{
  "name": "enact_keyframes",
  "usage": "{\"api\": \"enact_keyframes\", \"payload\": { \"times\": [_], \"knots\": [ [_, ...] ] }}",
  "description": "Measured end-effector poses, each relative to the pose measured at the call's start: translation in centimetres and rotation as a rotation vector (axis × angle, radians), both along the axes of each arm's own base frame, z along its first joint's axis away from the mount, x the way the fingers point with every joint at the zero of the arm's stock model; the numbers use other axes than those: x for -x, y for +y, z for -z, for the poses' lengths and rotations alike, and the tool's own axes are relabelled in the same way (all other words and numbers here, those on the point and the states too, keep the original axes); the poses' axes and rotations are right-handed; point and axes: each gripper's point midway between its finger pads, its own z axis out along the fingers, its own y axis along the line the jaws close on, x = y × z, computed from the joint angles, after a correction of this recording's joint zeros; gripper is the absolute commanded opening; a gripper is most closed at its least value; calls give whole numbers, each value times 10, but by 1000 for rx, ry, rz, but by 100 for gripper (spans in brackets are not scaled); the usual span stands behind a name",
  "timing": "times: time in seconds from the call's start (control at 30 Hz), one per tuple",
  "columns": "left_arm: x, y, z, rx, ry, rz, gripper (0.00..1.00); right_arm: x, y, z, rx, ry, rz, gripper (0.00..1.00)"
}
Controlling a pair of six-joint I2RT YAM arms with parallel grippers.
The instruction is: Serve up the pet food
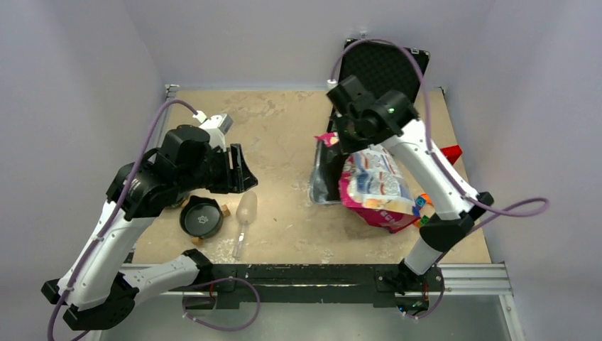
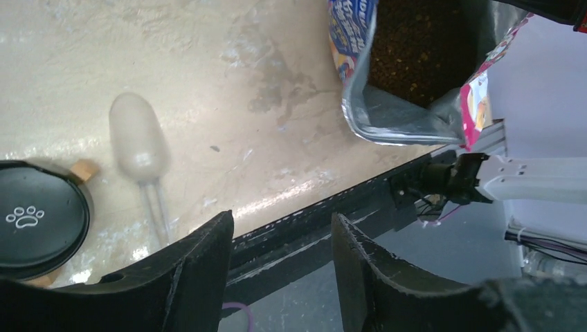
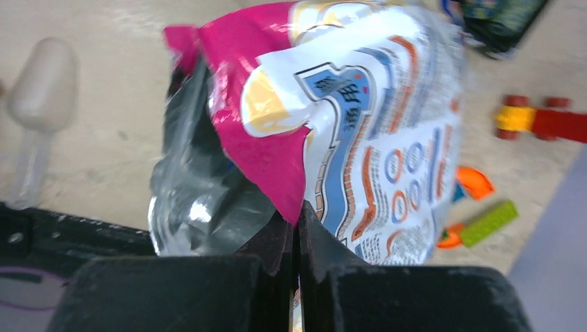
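Right tool [image 3: 297, 232] is pressed together on the pink top edge of the food bag [image 3: 374, 138], pinching it so the mouth gapes open. In the left wrist view you can see the pet food [image 2: 415, 48] itself: dark brown kibble sitting inside the open bag, upper right of the frame. Left tool [image 2: 280, 232] is spread wide with nothing in it, hanging above the surface [image 2: 228, 83]. The clear scoop [image 2: 138, 142] lies flat at centre left, near the black paw-print bowl [image 2: 34, 218] in the lower left corner.
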Motion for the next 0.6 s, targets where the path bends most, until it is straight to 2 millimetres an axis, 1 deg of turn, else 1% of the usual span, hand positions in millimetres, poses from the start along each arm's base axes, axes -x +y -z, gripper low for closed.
{"api": "enact_keyframes", "payload": {
  "times": [0.07,0.17,0.23,0.33,0.43,0.5,0.53,0.6],
  "knots": [
    [1,2,14,-28,34,-7,60,0,40,16,-49,38,-60,0],
    [0,-1,35,-60,91,1,69,1,86,42,-138,68,-120,0],
    [1,-6,43,-55,118,21,71,2,101,51,-174,73,-147,0],
    [-1,-21,50,-23,154,58,71,3,103,51,-195,63,-161,0],
    [-12,-41,56,3,192,89,70,6,94,44,-208,29,-175,0],
    [-25,-58,67,8,230,109,69,9,86,38,-216,10,-177,0],
    [-34,-68,77,1,256,117,69,11,82,35,-220,1,-178,0],
    [-45,-80,94,-14,300,126,69,15,76,31,-226,-12,-181,0]
  ]
}}
